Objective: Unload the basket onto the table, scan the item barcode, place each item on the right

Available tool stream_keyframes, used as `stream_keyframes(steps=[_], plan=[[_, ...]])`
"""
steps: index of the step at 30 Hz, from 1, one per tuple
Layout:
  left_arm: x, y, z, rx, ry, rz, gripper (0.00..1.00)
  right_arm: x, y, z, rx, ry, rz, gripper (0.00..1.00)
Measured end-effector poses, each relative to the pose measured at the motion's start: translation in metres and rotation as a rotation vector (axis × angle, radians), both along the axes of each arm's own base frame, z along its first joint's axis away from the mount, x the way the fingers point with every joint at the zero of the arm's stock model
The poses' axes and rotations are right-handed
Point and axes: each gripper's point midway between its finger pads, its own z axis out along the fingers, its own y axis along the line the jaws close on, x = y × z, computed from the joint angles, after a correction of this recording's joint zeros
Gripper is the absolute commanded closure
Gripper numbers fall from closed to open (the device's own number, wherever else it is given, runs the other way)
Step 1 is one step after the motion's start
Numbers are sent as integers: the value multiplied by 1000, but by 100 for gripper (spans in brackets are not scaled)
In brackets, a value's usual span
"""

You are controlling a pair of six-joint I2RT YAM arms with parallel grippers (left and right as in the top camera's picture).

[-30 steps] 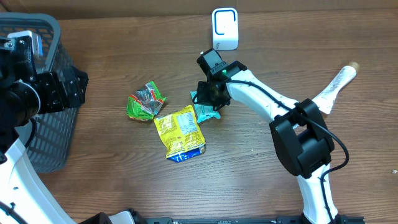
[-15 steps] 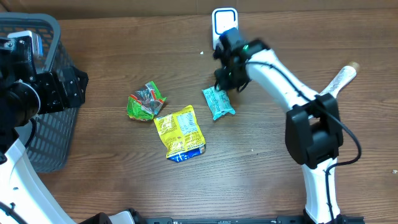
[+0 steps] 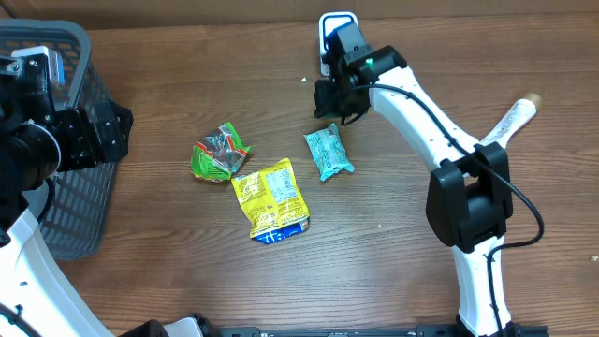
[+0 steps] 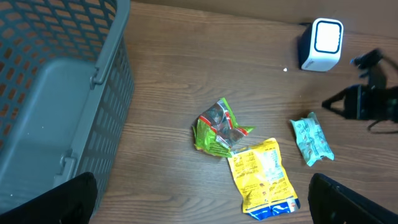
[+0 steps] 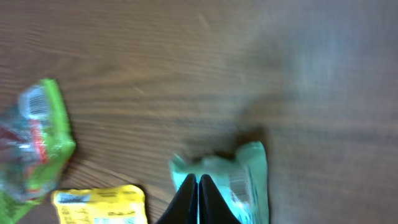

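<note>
Right end effector point(image 3: 329, 101): closed tight, empty, between scanner point(image 4: 323, 38) and teal packet point(image 3: 328, 153), which I see lying on the table point(image 3: 168, 253). Left end effector point(image 4: 199, 208): spread wide.

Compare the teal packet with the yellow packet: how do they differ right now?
Colour: the teal packet is teal; the yellow packet is yellow with a blue lower end.
Size: the yellow packet is clearly larger than the teal packet.
Place: the teal packet lies alone, nearer the white scanner; the yellow packet abuts the crumpled green packet.
Both lie flat on the wooden table, unheld.
</note>
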Motion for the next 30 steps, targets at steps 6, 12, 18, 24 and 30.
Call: stream_keyframes(steps=[6,12,18,24,30], plan=[[0,0,0,0,0,0,0,-26,-12,-48,-42,158,-116,96],[0,0,0,0,0,0,0,-25,-8,-61,-24,138,-142,96],[0,0,0,0,0,0,0,-23,-7,-57,-28,111,-79,63],[0,0,0,0,0,0,0,-28,-13,-5,-28,146,8,21],[0,0,0,0,0,0,0,-43,-26,60,35,192,7,20]])
